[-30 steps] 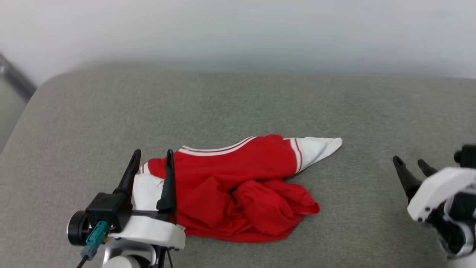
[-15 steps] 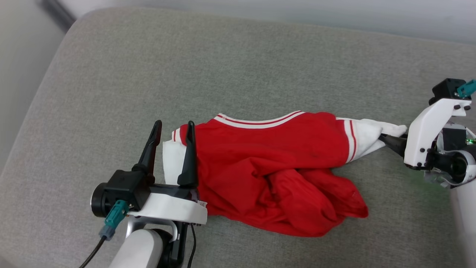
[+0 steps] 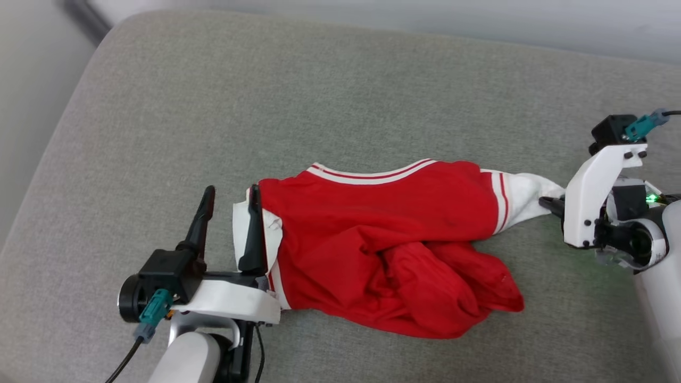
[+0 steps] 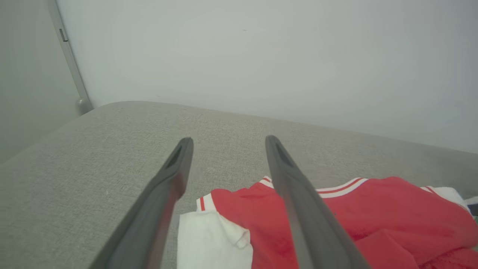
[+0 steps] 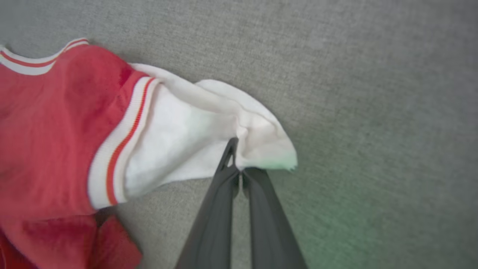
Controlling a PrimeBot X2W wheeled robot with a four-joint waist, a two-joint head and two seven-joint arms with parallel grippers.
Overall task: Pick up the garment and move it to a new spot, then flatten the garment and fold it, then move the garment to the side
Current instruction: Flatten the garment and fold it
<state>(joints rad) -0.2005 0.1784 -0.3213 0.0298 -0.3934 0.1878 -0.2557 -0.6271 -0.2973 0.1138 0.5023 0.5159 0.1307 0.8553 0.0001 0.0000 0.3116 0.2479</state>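
One garment [image 3: 383, 250], one left tool [image 3: 231, 189], one right tool [image 3: 547, 202], one cushion [image 3: 340, 96]

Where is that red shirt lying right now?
In the head view the garment lies crumpled on the grey cushion, centre, between the grippers: the open left gripper stands at one white sleeve, and the right gripper is shut on the other.

Left gripper [image 3: 232, 188]: two long dark tapered fingers [image 3: 198, 234] on a black block [image 3: 167, 271], round black hub [image 3: 127, 306] at its side, white bracket [image 3: 229, 306] beneath. Teal plug [image 3: 151, 312] with black cable [image 3: 125, 361] comes off the block. Forearm [image 3: 183, 361] pale grey. Right gripper [image 3: 544, 201]: same dark fingers, slotted tips; white plate [image 3: 590, 186] with black screws [image 3: 585, 223], black box [image 3: 609, 130] topped by a teal connector [image 3: 638, 126], green light [image 3: 650, 199], ringed joint [image 3: 641, 244], white arm [image 3: 662, 308].
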